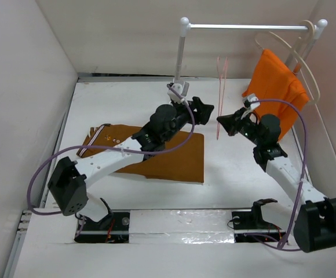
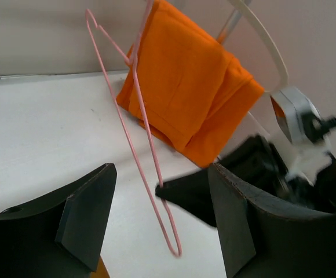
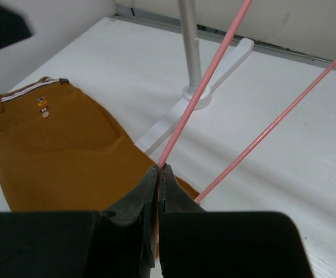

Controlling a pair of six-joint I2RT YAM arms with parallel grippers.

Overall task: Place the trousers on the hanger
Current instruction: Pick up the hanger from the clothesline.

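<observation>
The ochre-brown trousers (image 1: 179,159) lie flat on the table at the left, partly under my left arm; their striped waistband shows in the right wrist view (image 3: 58,150). The thin pink wire hanger (image 1: 221,92) stands nearly upright in mid-air at the table's centre. My right gripper (image 1: 220,123) is shut on its lower end (image 3: 158,169), and the wires (image 3: 208,75) run up from the jaws. My left gripper (image 1: 205,110) is open and empty, just left of the hanger. In the left wrist view the hanger (image 2: 154,205) hangs between its spread fingers (image 2: 161,174), touching neither.
A white clothes rack (image 1: 243,26) stands at the back, its post and base (image 3: 197,95) behind the hanger. A bright orange garment (image 1: 275,84) hangs on a cream hanger (image 1: 307,63) at the rack's right end, also in the left wrist view (image 2: 185,87). White walls enclose the table.
</observation>
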